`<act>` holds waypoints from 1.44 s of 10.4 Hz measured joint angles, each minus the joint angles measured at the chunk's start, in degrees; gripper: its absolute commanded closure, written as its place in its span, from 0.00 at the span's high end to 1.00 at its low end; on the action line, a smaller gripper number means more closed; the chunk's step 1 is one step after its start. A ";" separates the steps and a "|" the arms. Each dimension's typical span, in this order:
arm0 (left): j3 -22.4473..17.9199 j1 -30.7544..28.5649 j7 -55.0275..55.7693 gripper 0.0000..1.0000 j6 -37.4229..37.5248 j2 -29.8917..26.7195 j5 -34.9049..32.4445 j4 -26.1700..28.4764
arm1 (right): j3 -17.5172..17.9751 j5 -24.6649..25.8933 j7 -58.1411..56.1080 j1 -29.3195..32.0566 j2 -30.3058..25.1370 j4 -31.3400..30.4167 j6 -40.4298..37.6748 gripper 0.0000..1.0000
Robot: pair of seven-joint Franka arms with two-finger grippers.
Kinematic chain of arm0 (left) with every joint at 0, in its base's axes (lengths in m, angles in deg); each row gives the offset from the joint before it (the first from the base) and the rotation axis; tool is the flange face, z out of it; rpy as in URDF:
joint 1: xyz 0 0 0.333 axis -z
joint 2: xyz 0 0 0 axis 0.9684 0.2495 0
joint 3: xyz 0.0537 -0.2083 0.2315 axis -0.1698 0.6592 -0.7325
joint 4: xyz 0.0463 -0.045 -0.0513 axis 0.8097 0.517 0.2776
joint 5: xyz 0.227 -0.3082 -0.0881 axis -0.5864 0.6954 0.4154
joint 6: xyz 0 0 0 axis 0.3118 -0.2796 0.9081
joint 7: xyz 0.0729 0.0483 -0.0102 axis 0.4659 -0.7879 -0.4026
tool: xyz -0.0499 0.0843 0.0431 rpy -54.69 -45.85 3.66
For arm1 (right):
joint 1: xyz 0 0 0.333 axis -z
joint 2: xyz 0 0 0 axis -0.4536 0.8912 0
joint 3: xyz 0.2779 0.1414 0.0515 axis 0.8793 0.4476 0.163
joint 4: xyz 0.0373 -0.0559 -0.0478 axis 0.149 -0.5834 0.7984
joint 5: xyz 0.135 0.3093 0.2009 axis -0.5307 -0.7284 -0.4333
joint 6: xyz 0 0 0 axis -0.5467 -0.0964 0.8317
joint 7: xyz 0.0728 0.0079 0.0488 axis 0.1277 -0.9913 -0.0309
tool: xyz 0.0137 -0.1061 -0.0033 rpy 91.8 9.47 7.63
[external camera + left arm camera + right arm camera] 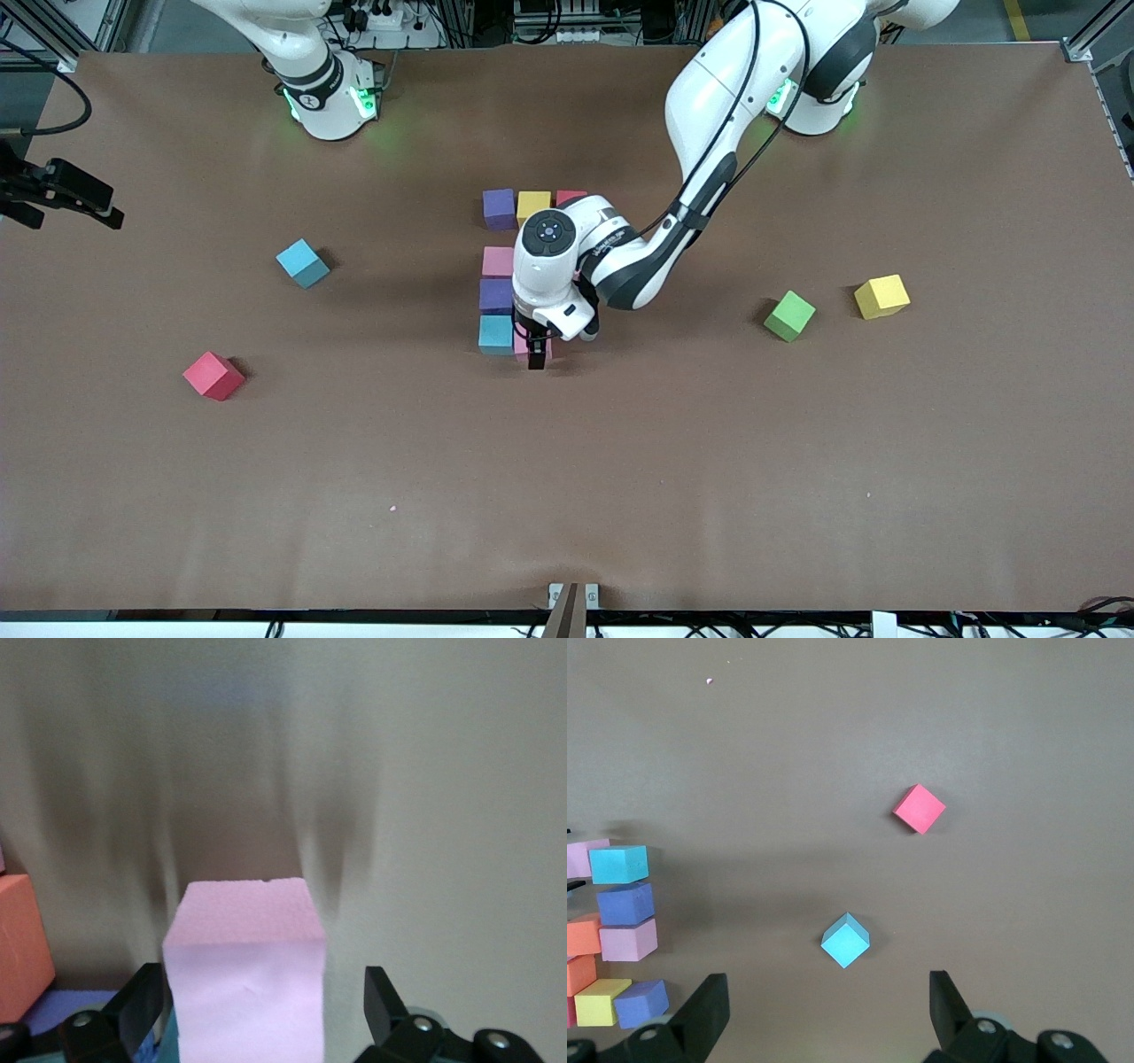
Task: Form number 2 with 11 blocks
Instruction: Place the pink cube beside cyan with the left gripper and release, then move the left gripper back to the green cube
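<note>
The number 2 stands as a partial figure of blocks at the table's middle: purple (499, 208), yellow (532, 206) and red (571, 196) in a row, then pink (498, 261), purple (496, 295) and light blue (495, 334) in a column. My left gripper (537, 354) (261, 1014) is down at a pink block (523, 348) (244, 974) beside the light blue one. It is open, and its fingers (383, 999) stand apart from the block's sides. My right gripper (89, 199) (828, 1019) waits open above the right arm's end of the table.
Loose blocks lie around: light blue (302, 263) (845, 940) and red (213, 376) (919, 808) toward the right arm's end, green (789, 315) and yellow (881, 296) toward the left arm's end. An orange block (18, 948) of the figure shows beside the left gripper.
</note>
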 measured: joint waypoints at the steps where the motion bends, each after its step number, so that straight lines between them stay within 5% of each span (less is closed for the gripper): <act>1: -0.08 -0.16 0.00 1.00 1.17 -0.71 0.00 -0.51 | 0.10 0.00 0.09 -0.19 0.00 0.00 0.02 1.00; 6: 0.43 -4.19 -3.24 1.00 9.94 -6.58 0.00 0.36 | 0.21 -0.66 0.30 -1.40 0.63 -0.26 0.01 1.00; 11: 2.99 -15.94 -15.25 1.00 10.22 -12.47 0.00 9.70 | 0.13 -0.70 0.34 -1.39 0.85 -0.28 0.04 1.00; 15: 9.29 -28.79 -23.73 1.00 10.24 -20.00 0.00 20.50 | 0.14 -0.74 0.35 -1.40 0.85 -0.28 0.65 1.00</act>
